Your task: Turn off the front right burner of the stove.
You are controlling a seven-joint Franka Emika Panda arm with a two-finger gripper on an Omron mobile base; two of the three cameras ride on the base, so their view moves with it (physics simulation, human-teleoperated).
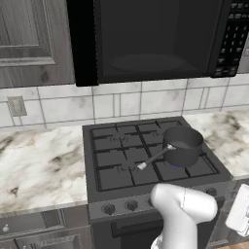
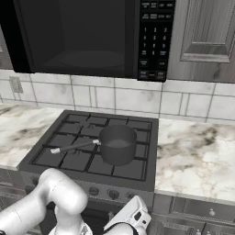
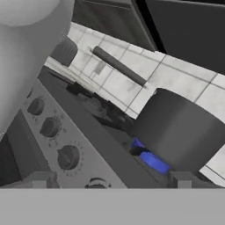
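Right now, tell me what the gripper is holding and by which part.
Nothing is held. In the hand view the gripper is open with empty space between its tips, short of the knobs on the front of the stove.

The stove (image 1: 146, 194) looks matt dark metal, the pot (image 1: 183, 146) smooth grey metal, the bench (image 1: 39, 168) glossy veined marble.

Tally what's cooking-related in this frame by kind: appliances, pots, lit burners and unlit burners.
Appliances: 2, the stove and the microwave
Pots: 1, the saucepan
Lit burners: 1, the front right burner, blue under the pan
Unlit burners: 3
Total: 7
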